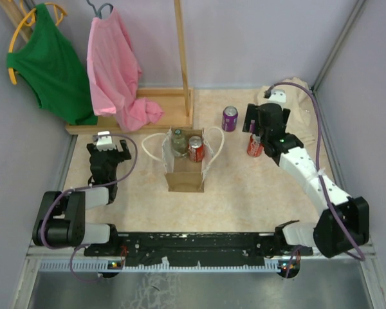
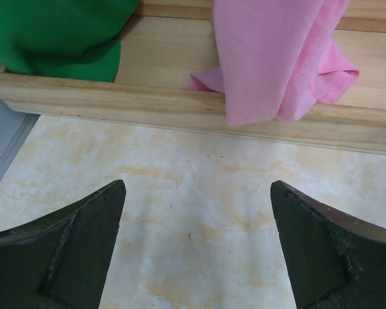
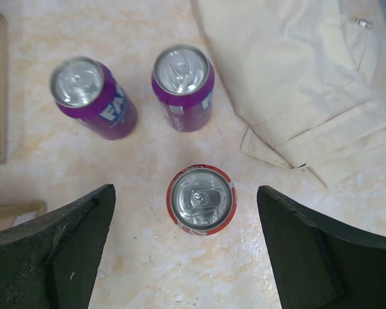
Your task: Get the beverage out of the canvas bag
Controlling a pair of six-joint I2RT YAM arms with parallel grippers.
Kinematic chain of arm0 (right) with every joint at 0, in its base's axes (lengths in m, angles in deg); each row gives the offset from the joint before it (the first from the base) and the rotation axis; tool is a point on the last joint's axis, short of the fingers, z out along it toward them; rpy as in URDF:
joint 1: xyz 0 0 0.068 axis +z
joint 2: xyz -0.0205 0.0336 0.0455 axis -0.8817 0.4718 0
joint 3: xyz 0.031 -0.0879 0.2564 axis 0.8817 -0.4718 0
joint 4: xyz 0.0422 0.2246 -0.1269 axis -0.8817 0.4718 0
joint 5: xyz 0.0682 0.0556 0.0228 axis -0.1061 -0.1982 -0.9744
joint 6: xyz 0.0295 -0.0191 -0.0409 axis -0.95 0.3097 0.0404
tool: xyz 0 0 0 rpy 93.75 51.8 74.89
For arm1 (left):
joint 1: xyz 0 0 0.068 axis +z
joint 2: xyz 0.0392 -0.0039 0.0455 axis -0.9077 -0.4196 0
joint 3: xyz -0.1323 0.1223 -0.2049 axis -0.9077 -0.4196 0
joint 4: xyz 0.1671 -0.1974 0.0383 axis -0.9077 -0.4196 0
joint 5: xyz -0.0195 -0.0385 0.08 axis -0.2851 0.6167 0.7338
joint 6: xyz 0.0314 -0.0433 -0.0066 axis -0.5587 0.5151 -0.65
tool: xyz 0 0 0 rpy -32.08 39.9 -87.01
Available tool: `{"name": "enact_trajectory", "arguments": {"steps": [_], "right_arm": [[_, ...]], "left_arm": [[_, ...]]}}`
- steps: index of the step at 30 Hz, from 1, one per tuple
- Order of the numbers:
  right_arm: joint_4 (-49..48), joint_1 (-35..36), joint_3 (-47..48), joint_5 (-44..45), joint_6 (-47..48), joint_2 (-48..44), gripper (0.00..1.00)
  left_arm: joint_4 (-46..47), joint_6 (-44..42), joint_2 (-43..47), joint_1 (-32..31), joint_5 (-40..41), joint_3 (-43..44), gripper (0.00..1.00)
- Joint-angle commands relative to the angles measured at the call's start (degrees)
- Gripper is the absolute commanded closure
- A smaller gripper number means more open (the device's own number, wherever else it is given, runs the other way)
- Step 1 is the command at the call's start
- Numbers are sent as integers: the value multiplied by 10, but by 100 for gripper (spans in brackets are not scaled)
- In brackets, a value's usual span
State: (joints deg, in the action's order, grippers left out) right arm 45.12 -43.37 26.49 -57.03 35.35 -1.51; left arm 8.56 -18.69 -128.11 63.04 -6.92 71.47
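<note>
The right tool (image 3: 185, 190), released, is above the upright red can (image 3: 201, 200) without touching.

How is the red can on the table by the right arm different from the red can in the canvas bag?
The table red can stands on the tabletop; the bagged red can sits inside the canvas bag beside a greenish drink. The table red can is below the open fingers of the right pincer; the bagged red can has no pincer near it. Both are upright, red, silver-topped.
</note>
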Motion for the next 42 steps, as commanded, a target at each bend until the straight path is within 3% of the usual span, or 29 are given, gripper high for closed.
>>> {"name": "enact_trajectory", "arguments": {"steps": [1,8,16,22,26,32,36,42], "right_arm": [[-23,34,38,52,29,-70,9],[-14,89,60,72,50,-98,9],[8,168,102,107,77,-61,11],[10,246,149,126,99,-13,18],[23,278,192,94,111,33,28],[34,283,224,1,106,89,33],[34,283,224,-33,115,115,32],[29,283,218,-80,147,160,22]], "left_arm": [[-16,-13,5,-1,-25,-9,0],[161,-13,-55,-1,-63,-54,0],[185,-16,-129,-1,-76,-29,0],[185,-16,-139,-1,-79,-26,0],[181,-17,-140,-1,-76,-24,0],[178,-17,-142,-1,-75,-21,0],[178,-16,-141,-1,-75,-22,0],[181,-17,-139,-1,-75,-24,0]]}}
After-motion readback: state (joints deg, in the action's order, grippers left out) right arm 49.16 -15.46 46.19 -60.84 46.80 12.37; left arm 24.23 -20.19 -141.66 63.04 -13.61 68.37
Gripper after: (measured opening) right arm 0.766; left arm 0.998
